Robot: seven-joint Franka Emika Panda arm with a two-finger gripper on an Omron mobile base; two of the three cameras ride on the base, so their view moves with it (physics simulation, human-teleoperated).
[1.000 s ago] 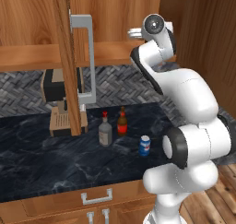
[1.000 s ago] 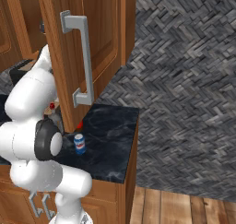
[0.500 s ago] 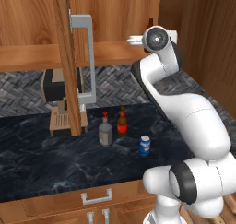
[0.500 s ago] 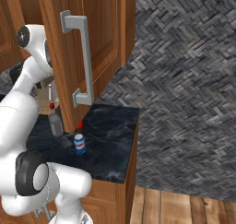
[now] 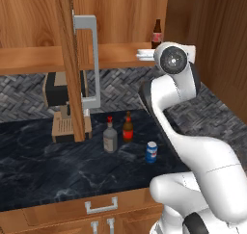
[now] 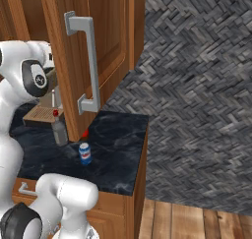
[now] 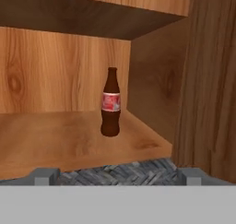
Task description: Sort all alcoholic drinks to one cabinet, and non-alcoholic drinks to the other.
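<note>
Three drinks wait on your table (image 5: 38, 175): from left to right, the clear liquor bottle (image 5: 110, 136) with its red cap, the brown beer bottle (image 5: 128, 127) just beside it, and the blue soda can (image 5: 151, 152) a little apart toward the front. They stand there, by my reading, because only one drink has been sorted so far. That one is the cola bottle (image 7: 110, 103), upright on the lower shelf (image 7: 55, 135) of the open right-hand cabinet (image 5: 212, 50), near its right wall, so you may take this cabinet as the non-alcoholic one. Your hand (image 7: 117, 174) sits outside the shelf edge with its fingers spread wide and empty, clear of the bottle. Compared with a second ago, the arm has lowered and drawn back from the cabinet, and the fingers have barely widened; the table drinks have not moved.
</note>
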